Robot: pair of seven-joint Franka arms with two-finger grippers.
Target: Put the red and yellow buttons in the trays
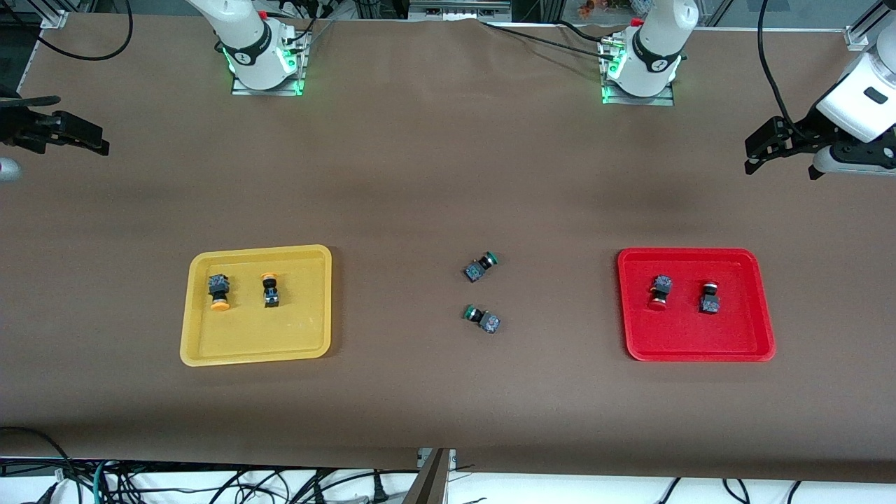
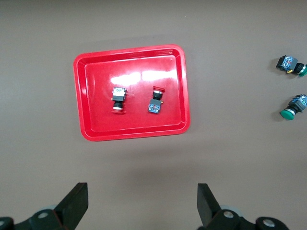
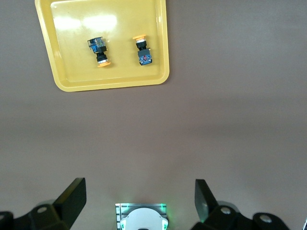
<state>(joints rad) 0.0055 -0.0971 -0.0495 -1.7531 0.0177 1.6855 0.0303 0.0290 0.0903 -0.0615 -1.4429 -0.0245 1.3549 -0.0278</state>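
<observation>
Brown cloth covers the table [image 1: 434, 175], and nearest the camera both trays show their catch. Sorted by colour: the yellow tray [image 1: 203, 350] toward the right arm's end holds two yellow buttons [image 1: 219, 292] side by side, the red tray [image 1: 759, 322] toward the left arm's end two red buttons [image 1: 659, 292]. Between them, two green buttons [image 1: 481, 266] lie on the cloth, rightly unsorted. Higher up, the right gripper [image 1: 94, 140] and left gripper [image 1: 759, 150] hang spread wide, empty, off at the table's ends. Looks finished.
</observation>
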